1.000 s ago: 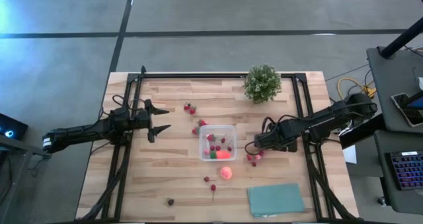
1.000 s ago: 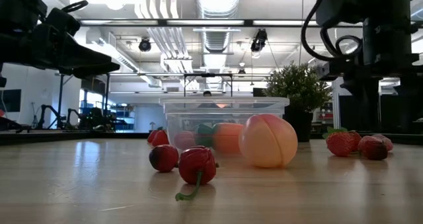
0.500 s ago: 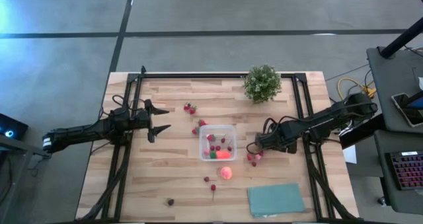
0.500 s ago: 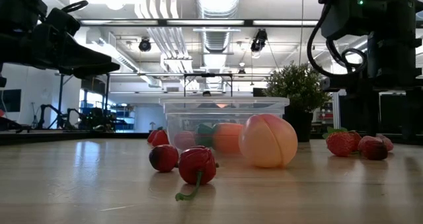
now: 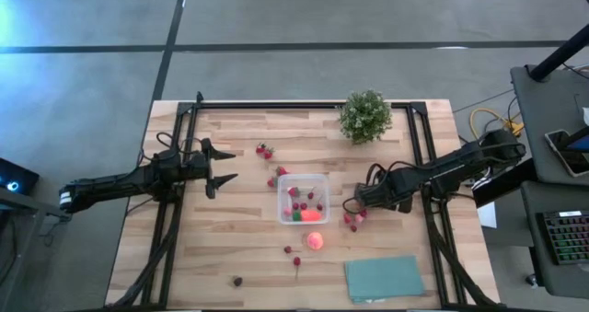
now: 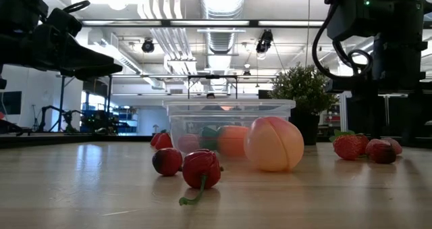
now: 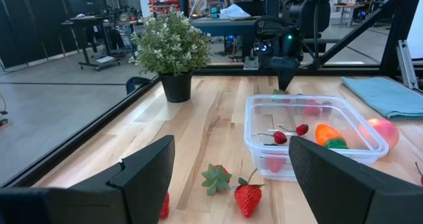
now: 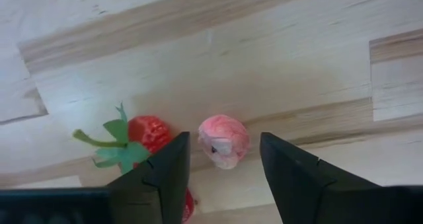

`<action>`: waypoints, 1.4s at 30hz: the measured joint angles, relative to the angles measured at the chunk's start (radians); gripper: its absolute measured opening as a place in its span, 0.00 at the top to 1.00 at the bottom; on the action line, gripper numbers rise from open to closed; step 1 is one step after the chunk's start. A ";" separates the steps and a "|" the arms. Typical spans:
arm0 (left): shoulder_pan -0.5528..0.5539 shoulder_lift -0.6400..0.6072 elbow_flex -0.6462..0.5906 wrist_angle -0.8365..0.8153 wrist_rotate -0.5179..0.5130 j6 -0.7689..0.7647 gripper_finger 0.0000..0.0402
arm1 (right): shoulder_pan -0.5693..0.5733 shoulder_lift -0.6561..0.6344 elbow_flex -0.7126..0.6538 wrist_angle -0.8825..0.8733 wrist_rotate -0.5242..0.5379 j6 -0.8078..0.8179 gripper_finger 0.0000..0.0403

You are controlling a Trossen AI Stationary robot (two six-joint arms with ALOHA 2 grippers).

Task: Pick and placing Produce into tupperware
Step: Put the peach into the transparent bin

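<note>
Pink small produce piece point(image 8: 223, 141) lies between the part-open right pincer point(image 8: 221, 168) fingers; likely light, hard, slippery: grip its middle.

Left pincer point(image 5: 221, 167) waits wide open.

left claw point(image 5: 224, 171) open, right claw point(image 5: 376, 202) lowered

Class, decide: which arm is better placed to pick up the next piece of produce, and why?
Right. The right claw hangs open directly over a pink piece beside a strawberry near the tupperware. The left claw waits open, farther off.
</note>
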 joint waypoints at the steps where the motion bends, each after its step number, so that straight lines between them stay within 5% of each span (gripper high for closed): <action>1: 0.000 0.000 0.000 0.000 0.000 0.000 0.30 | 0.000 0.000 0.000 0.002 0.000 0.000 0.57; 15: 0.000 0.000 0.000 0.000 0.000 0.000 0.30 | -0.001 0.036 -0.010 0.008 -0.002 -0.012 0.59; 32: 0.000 0.000 0.000 0.000 0.000 0.000 0.30 | 0.000 0.035 -0.012 0.006 -0.002 -0.011 0.77; 42: 0.000 0.000 0.000 0.000 0.000 0.000 0.30 | 0.001 0.000 0.103 0.015 0.013 -0.126 0.75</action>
